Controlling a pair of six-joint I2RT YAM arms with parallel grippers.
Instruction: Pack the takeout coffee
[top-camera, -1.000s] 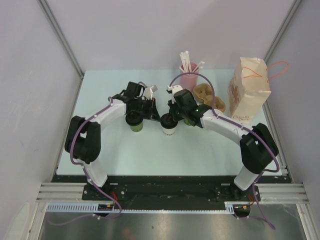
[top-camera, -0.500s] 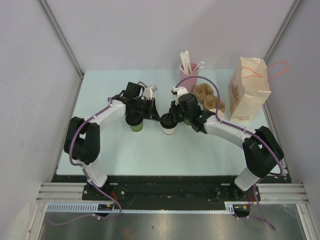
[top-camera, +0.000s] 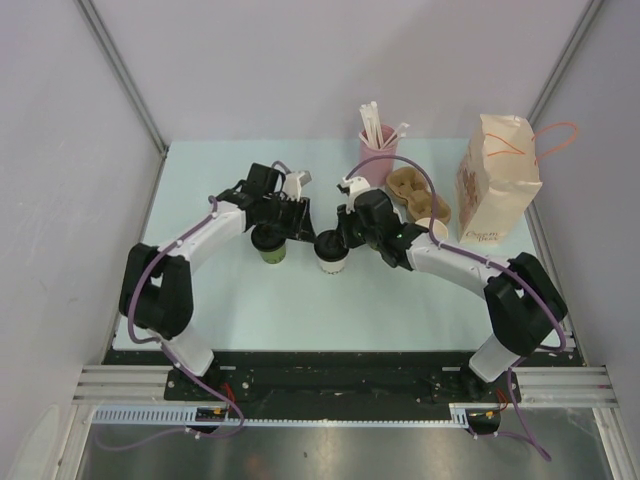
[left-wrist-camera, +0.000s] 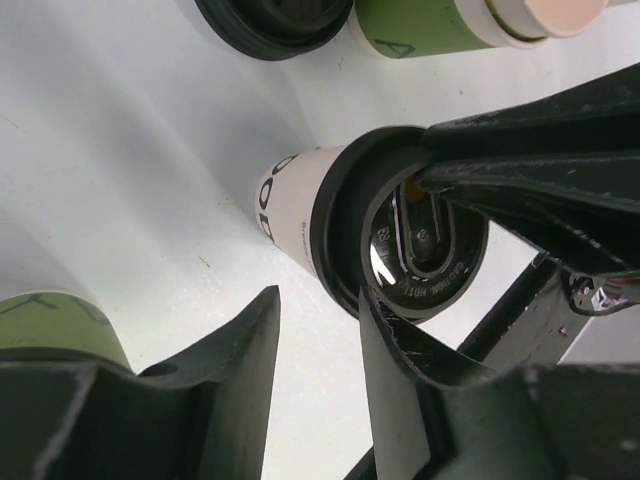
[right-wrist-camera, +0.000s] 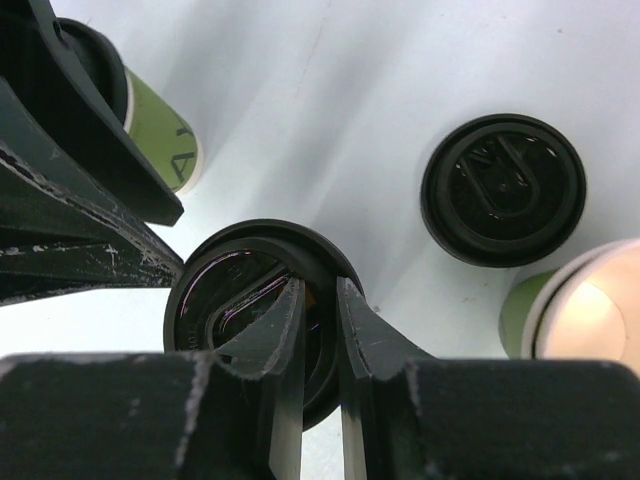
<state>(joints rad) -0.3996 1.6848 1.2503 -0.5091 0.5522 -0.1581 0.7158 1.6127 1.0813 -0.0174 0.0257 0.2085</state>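
Observation:
The white cup with dark lettering (left-wrist-camera: 285, 205) stands at mid-table with its black lid (top-camera: 329, 244) on. My right gripper (right-wrist-camera: 320, 285) is shut on that lid's rim (right-wrist-camera: 345, 265), one finger inside the recess and one outside. In the top view the right gripper (top-camera: 342, 236) sits just right of the cup. A green cup with a black lid (top-camera: 268, 246) stands to its left. My left gripper (left-wrist-camera: 318, 295) is open and empty between the two cups, with the green cup (left-wrist-camera: 55, 320) outside its left finger. It also shows in the top view (top-camera: 298, 226).
A loose black lid (right-wrist-camera: 503, 190) lies on the table next to an open green cup (right-wrist-camera: 575, 315) under my right arm. A pink cup of straws (top-camera: 377, 148), a brown cup carrier (top-camera: 412, 190) and a paper bag (top-camera: 497, 185) stand at the back right.
My right gripper has shifted the white cup a little left, toward the green cup. My left arm's elbow has shifted slightly to the left; its gripper stays by the green cup.

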